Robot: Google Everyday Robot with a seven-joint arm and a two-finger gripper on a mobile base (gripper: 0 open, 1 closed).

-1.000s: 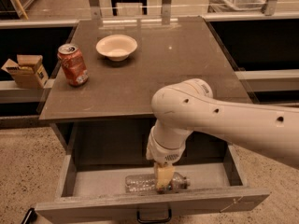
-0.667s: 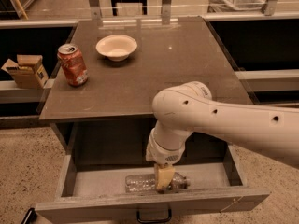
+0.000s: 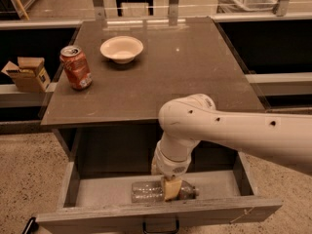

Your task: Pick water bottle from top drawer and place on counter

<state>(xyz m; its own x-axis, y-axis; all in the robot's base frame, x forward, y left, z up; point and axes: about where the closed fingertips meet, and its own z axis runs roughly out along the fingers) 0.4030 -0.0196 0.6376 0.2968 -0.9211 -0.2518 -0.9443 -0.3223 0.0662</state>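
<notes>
Tan-tipped gripper [image 3: 170, 187] over the clear crinkled plastic water bottle [image 3: 146, 191] in the shallow grey top drawer [image 3: 97, 217] (whether it is clamped: cannot tell).

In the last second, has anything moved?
Yes, the claw moved down a little. The claw sits over the clear crinkled plastic bottle lying in the open grey drawer, as before; red soda can and pale bowl on the dark brown tabletop are unmoved.

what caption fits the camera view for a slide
Gripper down in the open top drawer at the lying water bottle; can and bowl on the counter.
</notes>
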